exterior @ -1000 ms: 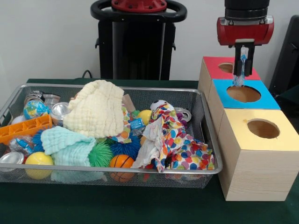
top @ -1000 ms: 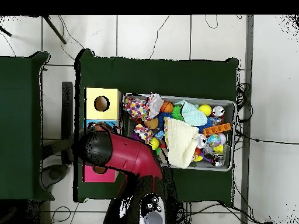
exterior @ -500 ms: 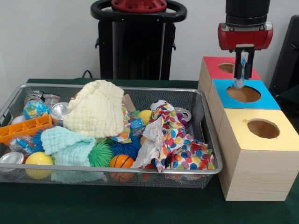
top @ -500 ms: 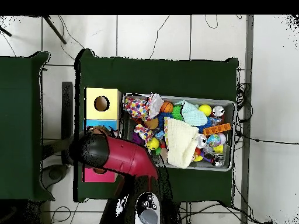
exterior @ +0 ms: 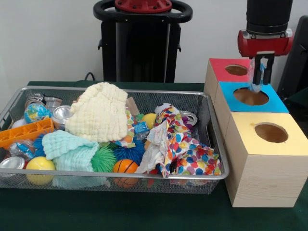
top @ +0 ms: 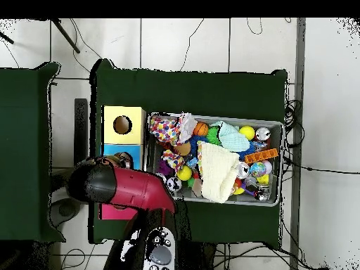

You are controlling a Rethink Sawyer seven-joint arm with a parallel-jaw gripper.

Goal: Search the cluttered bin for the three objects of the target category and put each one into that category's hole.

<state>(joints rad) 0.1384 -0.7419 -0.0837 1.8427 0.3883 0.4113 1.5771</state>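
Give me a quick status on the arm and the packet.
Tool shut on a packet, hanging over the blue box, at the hole's far right rim. Not yet dropped. Wire basket full of clutter. Nothing blocks the hole.

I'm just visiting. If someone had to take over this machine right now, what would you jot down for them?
Gripper: shut on a blue and white packet, hanging over the blue box, near its hole.
Wire basket: full of cloths, balls and cans; any other packets are hard to pick out.
Done: one packet lifted out.
Left: drop it in a hole, then search the basket for more.
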